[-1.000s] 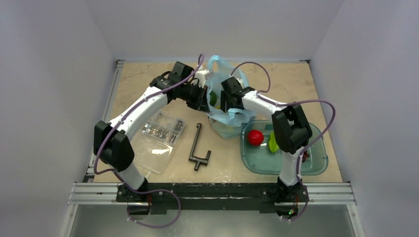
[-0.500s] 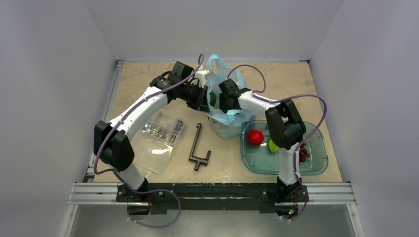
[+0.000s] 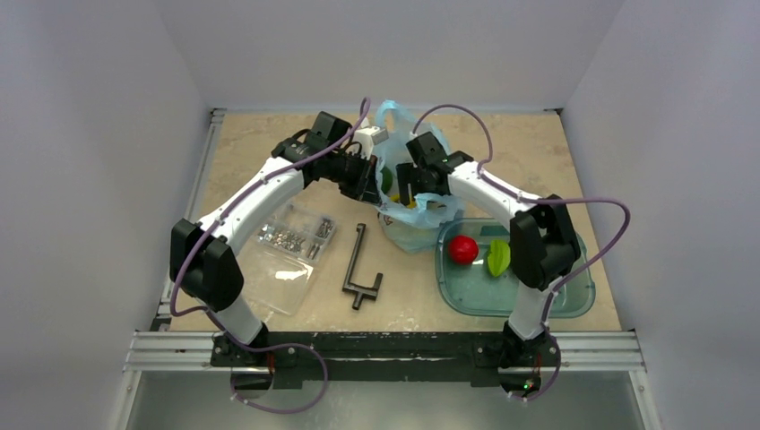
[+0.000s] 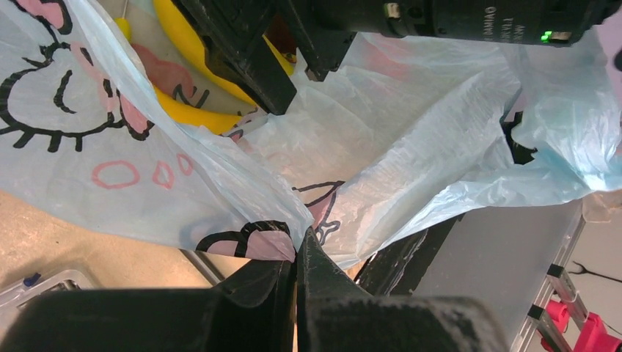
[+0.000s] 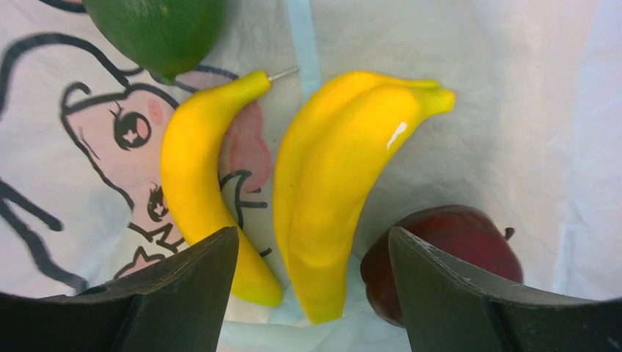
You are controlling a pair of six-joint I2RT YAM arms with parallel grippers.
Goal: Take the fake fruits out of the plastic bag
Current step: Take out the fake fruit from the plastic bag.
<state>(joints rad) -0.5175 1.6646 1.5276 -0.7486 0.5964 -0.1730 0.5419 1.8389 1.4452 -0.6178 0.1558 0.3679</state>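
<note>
The light-blue plastic bag (image 3: 408, 210) with its printed graphic lies mid-table. My left gripper (image 4: 297, 246) is shut on the bag's edge (image 4: 242, 220) and holds it up. My right gripper (image 5: 312, 242) is open inside the bag's mouth (image 3: 405, 184), its jaws on either side of a double yellow banana (image 5: 345, 169). A single banana (image 5: 194, 169) lies left of it, a green fruit (image 5: 158, 26) at top left, a dark maroon fruit (image 5: 455, 249) by the right finger. In the top view a red apple (image 3: 462, 249) and a green piece (image 3: 498, 257) lie in the tray.
A teal tray (image 3: 574, 300) stands at front right. A clear compartment box of metal screws (image 3: 291, 246) lies at left. A black T-shaped tool (image 3: 358, 269) lies between them.
My right arm has moved its elbow slightly outward to the right and its gripper has risen a little in the bag's mouth. The left arm has held still.
</note>
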